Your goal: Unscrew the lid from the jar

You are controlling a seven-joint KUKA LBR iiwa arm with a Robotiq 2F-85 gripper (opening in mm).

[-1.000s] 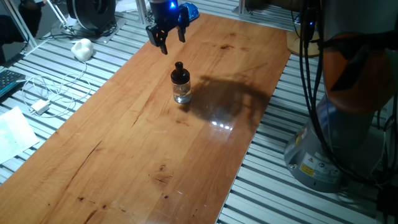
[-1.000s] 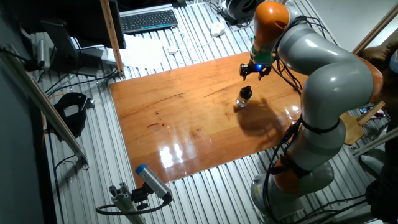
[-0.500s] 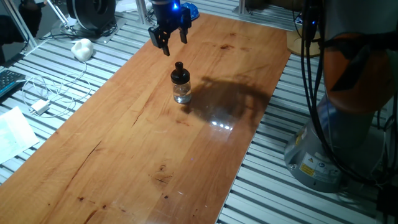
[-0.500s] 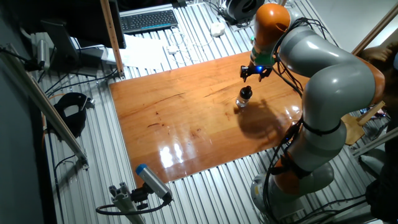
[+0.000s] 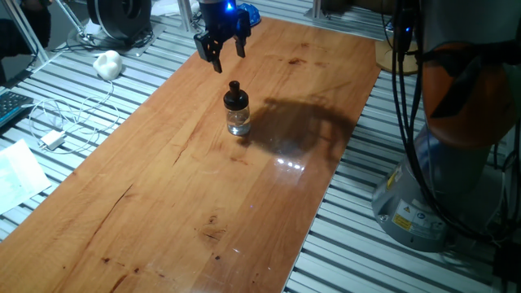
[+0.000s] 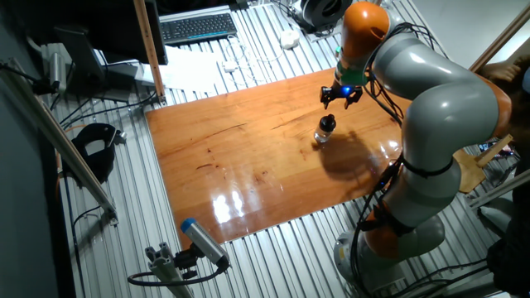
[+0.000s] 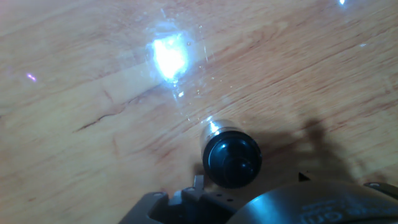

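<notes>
Near the middle of the wooden table [image 5: 163, 203] in one fixed view stands your jar [image 5: 238, 122], small clear glass, upright: light, slick and breakable, likely to spin or tip unless steadied. Its lid [image 5: 235, 98] is still on; take it by the black cap's rim or the narrow knob, from straight above. Farther back, at the upper centre of the frame, your gripper [image 5: 220, 51] hangs released, fingers spread, empty, well apart from the lid.
</notes>
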